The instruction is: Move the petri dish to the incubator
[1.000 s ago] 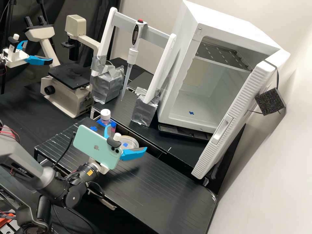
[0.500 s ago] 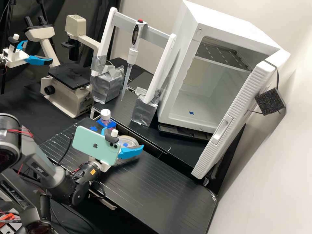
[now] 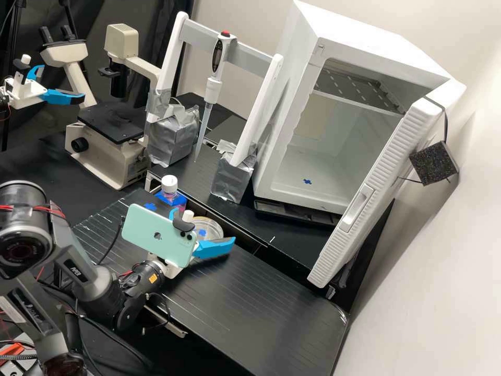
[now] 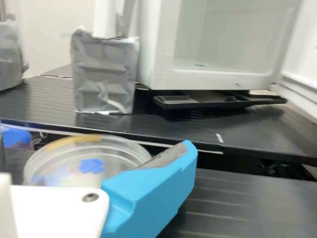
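White gripper with two bright blue fingers spread apart at the clear, round, shallow petri dish

In the high view, the dish lies flat on the black ribbed lower bench, near a white-capped bottle of pinkish liquid. The gripper is open and grasps nothing; a mint-green phone mounted above it hides part of it. Beyond, on the black upper bench, the white box-shaped incubator has its door ajar wide, with a blue cross mark on its floor. A white pipette with a red button hangs upright from a white and grey frame.

In the wrist view, one blue finger overlaps the dish's rim in sight; whether they touch, I cannot tell. A blue mark shows within the dish's outline. Past it stands a silver-taped block, just beside the incubator.
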`<action>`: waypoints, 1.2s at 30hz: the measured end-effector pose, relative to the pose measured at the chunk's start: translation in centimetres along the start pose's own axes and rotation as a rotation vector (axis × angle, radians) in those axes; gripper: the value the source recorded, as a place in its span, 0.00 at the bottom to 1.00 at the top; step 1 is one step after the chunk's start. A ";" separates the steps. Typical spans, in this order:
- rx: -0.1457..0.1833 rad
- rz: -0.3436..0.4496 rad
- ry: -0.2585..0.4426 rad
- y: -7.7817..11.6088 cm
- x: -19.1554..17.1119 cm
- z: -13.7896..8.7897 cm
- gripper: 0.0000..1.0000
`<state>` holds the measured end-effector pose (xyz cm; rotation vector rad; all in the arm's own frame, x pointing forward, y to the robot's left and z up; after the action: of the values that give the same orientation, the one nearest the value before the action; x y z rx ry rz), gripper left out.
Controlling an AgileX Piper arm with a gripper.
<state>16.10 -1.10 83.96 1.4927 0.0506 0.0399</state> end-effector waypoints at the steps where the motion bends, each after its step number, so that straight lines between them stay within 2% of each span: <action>1: 0.004 0.008 -0.001 0.2 -0.2 0.0 1.00; 9: 0.019 0.071 -0.005 1.7 -1.6 -0.4 1.00; 12: 0.034 0.048 0.008 1.3 -1.3 -0.5 1.00; 16: 0.026 -0.001 0.019 0.4 -0.5 -0.3 1.00; 20: 0.030 -0.017 0.006 -0.1 -0.1 0.0 1.00; 30: 0.035 0.005 -0.019 0.0 0.1 0.3 1.00; 36: 0.030 0.006 -0.023 -0.8 1.0 0.1 1.00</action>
<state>17.06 -1.17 83.14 1.5231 0.0276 0.0269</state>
